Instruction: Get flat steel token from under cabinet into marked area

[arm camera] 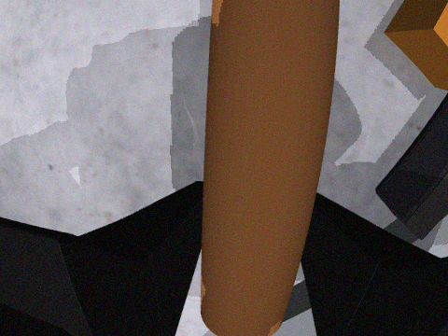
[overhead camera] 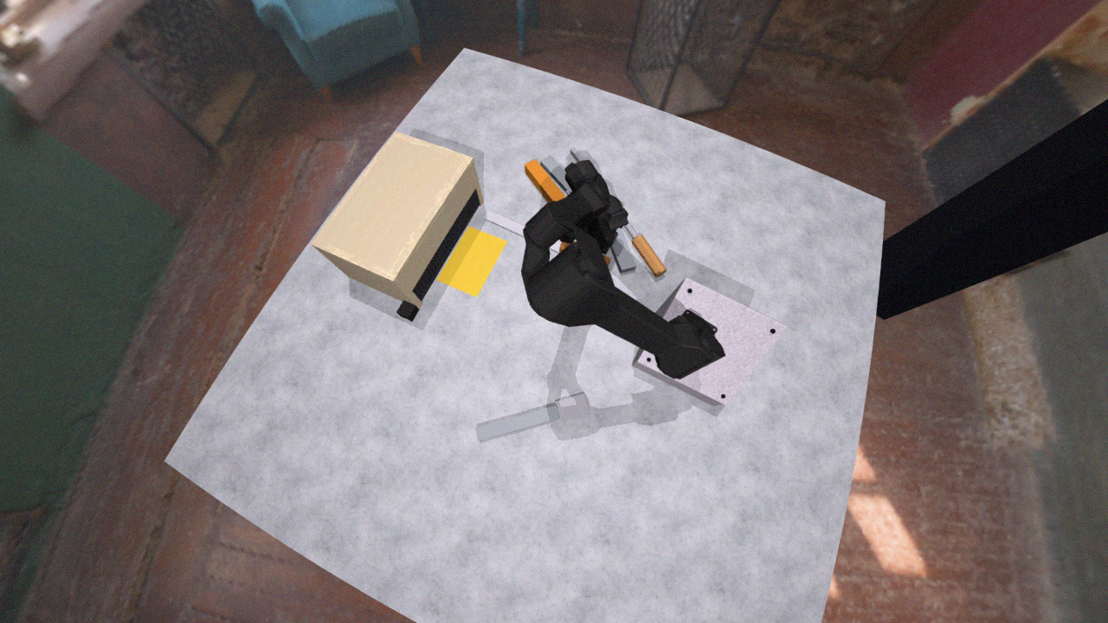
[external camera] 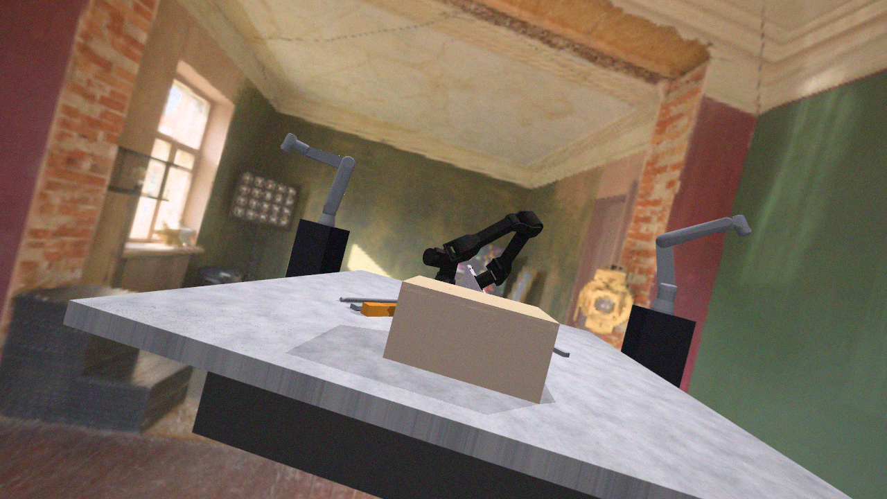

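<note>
The tan cabinet [overhead camera: 398, 213] [external camera: 471, 335] stands at the table's left, with dark vent slots [overhead camera: 447, 246] along its bottom front. The yellow marked area [overhead camera: 473, 260] lies in front of them. I see no token in any view. My gripper [overhead camera: 615, 221] [arm camera: 253, 198] is shut on the round orange handle [overhead camera: 649, 255] [arm camera: 268, 149] of a long tool and holds it above the table. The tool's pale flat blade [overhead camera: 503, 222] [external camera: 474, 276] points toward the cabinet and reaches past the marked area's far corner, almost to the cabinet's front.
An orange block [overhead camera: 542, 182] [external camera: 378, 308] [arm camera: 429, 25] and a grey bar [overhead camera: 621, 260] lie under my arm. A clear grey strip [overhead camera: 515, 420] lies nearer the front. My base plate [overhead camera: 739, 341] sits at the right. A thin grey rod [external camera: 366, 299] lies to the right of the cabinet, by my gripper.
</note>
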